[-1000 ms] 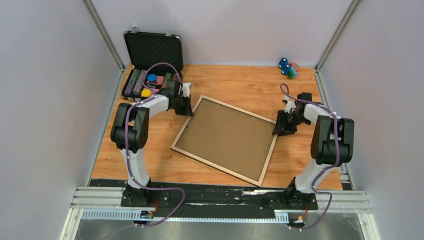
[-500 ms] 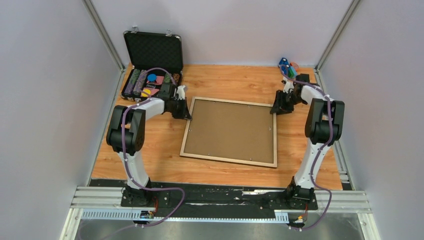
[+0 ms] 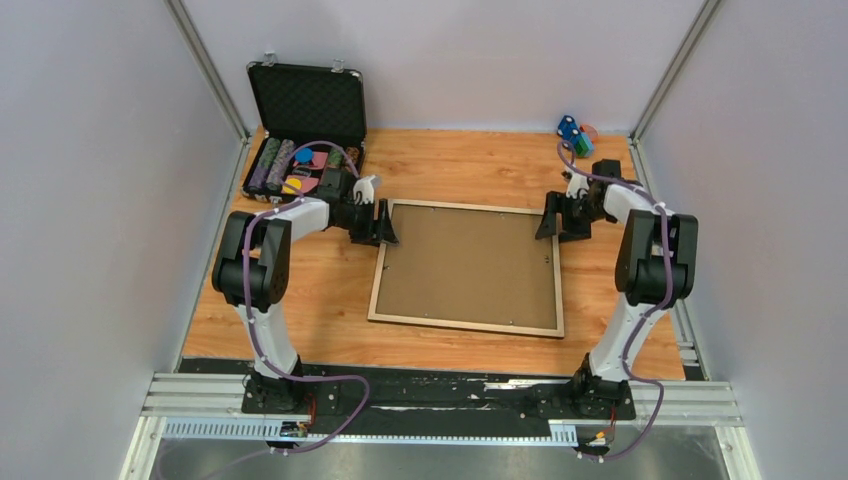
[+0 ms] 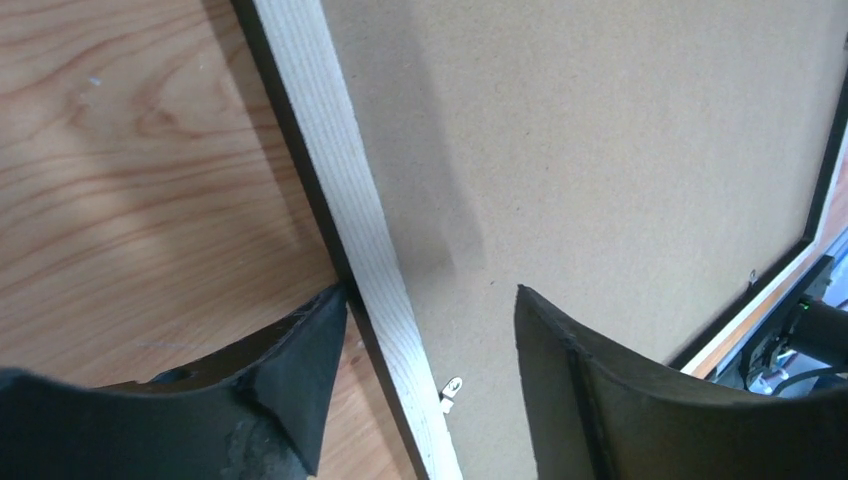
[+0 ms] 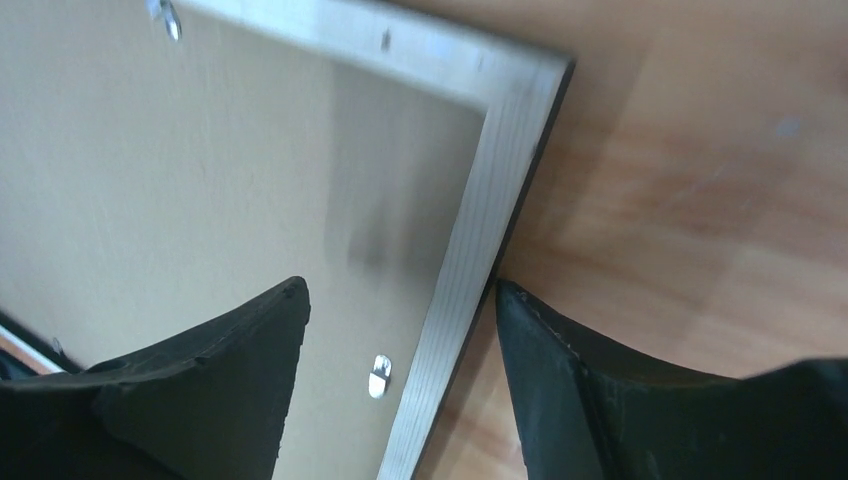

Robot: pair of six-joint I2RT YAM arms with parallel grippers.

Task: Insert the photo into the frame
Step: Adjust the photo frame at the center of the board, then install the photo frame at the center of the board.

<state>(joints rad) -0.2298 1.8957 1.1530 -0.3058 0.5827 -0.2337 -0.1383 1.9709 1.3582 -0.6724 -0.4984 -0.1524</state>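
The frame [image 3: 465, 326] lies back-up on the table [image 3: 470, 165] with its brown backing board [image 3: 466, 265] seated; the photo is unseen, probably already beneath, leaving only fastening. At the frame's far corners the left gripper [image 3: 384, 228] and right gripper [image 3: 552, 218] stand spread astride the rim, pinching nothing. The wrist views show the rim's small metal tabs [image 4: 452, 388] most clearly.

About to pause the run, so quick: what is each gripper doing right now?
Left gripper: open, jaws astride the left edge of the frame, not clamping it.
Right gripper: open, astride the opposite edge, holding nothing.
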